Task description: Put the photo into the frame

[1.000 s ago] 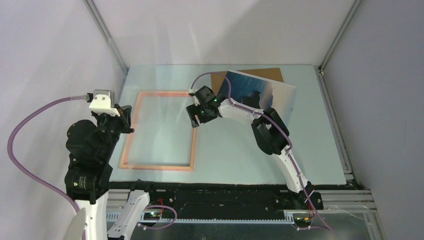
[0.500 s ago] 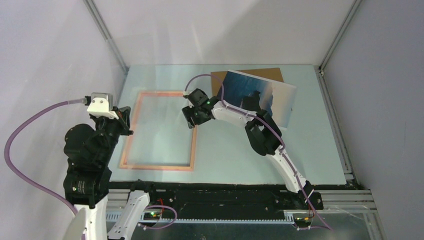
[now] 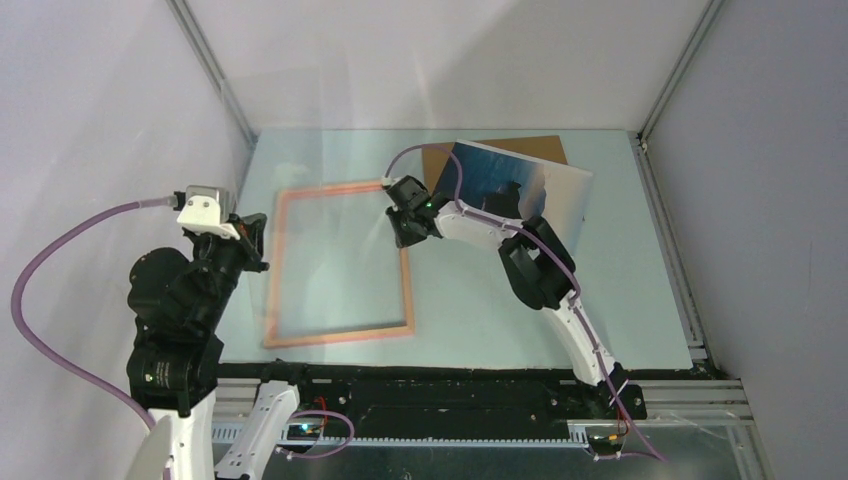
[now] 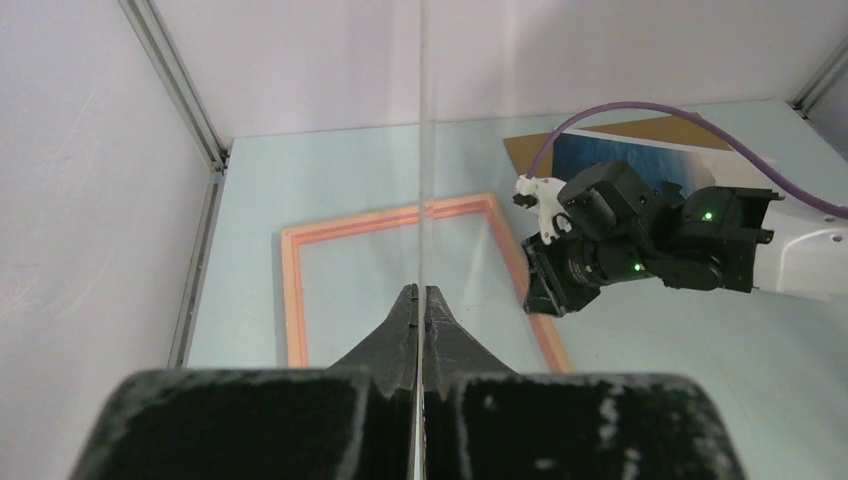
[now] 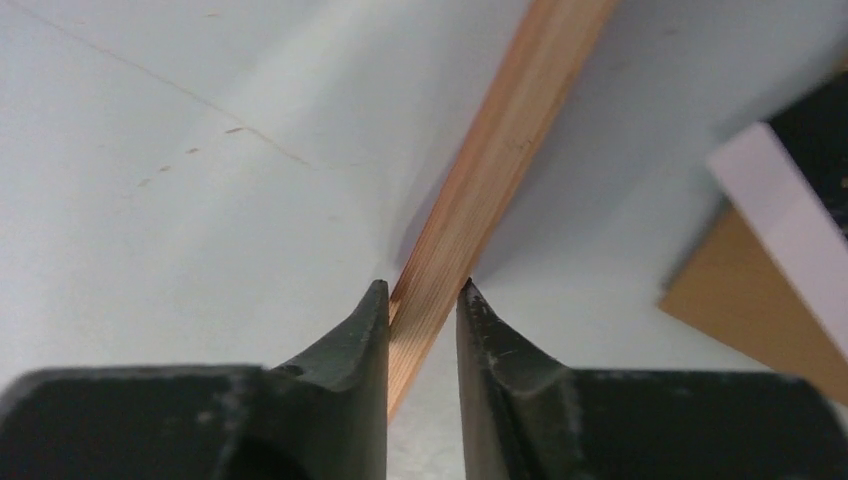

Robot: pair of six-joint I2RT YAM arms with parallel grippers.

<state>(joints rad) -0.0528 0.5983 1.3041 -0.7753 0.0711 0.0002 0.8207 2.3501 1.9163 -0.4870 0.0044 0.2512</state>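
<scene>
The pink frame [image 3: 340,335] lies skewed on the pale table, its right rail [image 5: 500,150] pinched between the fingers of my right gripper [image 3: 403,235] near the frame's far right corner. In the right wrist view my right gripper [image 5: 420,290] is shut on that rail. The photo [image 3: 555,195], a blue seascape, rests at the back right on a brown board, partly behind the right arm. At the frame's left side my left gripper [image 3: 255,240] stays shut on a thin clear sheet [image 4: 422,150], which appears edge-on rising from the left gripper [image 4: 420,290].
The brown backing board [image 3: 530,148] lies under the photo by the back wall. Metal wall posts stand at the back left [image 3: 215,75] and back right [image 3: 675,75]. The right arm's elbow [image 3: 540,265] hangs over the table's centre right.
The right jaws have closed onto the frame's right rail. The frame has swung, its near end shifting right, and looks blurred. The left arm has hardly moved.
</scene>
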